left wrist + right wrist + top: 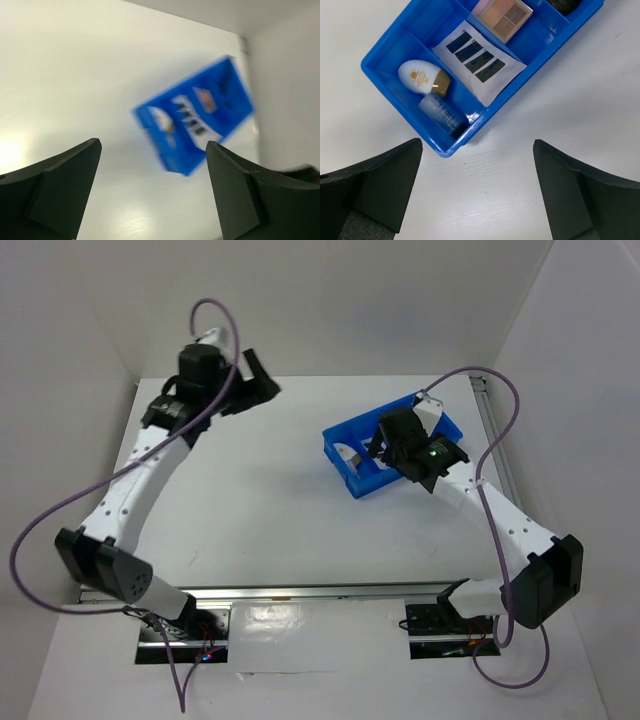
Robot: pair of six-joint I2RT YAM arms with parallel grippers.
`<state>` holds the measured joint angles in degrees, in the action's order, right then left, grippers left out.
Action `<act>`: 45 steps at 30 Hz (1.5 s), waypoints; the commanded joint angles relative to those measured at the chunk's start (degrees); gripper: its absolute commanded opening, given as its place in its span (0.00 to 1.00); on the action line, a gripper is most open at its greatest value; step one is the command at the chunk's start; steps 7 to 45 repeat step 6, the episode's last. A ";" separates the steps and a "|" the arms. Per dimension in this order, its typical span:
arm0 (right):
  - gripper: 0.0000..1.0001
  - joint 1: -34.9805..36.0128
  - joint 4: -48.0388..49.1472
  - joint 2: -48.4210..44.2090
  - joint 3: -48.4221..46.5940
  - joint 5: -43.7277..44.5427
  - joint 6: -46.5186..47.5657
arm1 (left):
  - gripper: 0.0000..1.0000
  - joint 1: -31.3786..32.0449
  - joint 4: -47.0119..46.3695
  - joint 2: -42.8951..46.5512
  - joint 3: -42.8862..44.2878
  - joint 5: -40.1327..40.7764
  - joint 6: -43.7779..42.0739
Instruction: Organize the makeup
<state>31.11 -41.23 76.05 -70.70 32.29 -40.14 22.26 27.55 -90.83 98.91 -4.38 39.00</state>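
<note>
The makeup lies in a blue compartmented tray [338, 436] at the right of the table. In the right wrist view the tray [442, 149] holds a white egg-shaped bottle with a tan cap [420, 76], a clear tube [441, 113], a white card with black strips [479, 59] and a pink and tan compact [502, 12]. A dark item [565, 5] shows at the top edge. My right gripper [477, 145] hangs open above the tray's near corner, holding nothing. My left gripper [152, 145] is open and empty, raised at the far left [258, 376], with the tray [195, 120] blurred in its view.
White walls close in the table at the back and on both sides. A metal rail [320, 592] runs along the near edge between the arm bases. Purple cables loop from both arms.
</note>
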 commanded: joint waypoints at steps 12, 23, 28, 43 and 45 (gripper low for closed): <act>0.99 -1.23 2.12 -3.28 1.70 -3.29 -0.82 | 1.00 -14.26 11.99 11.72 -16.29 15.10 -3.06; 0.99 -1.23 2.12 -3.28 1.70 -3.29 -0.82 | 1.00 -14.26 11.99 11.72 -16.29 15.10 -3.06; 0.99 -1.23 2.12 -3.28 1.70 -3.29 -0.82 | 1.00 -14.26 11.99 11.72 -16.29 15.10 -3.06; 0.99 -1.23 2.12 -3.28 1.70 -3.29 -0.82 | 1.00 -14.26 11.99 11.72 -16.29 15.10 -3.06; 0.99 -1.23 2.12 -3.28 1.70 -3.29 -0.82 | 1.00 -14.26 11.99 11.72 -16.29 15.10 -3.06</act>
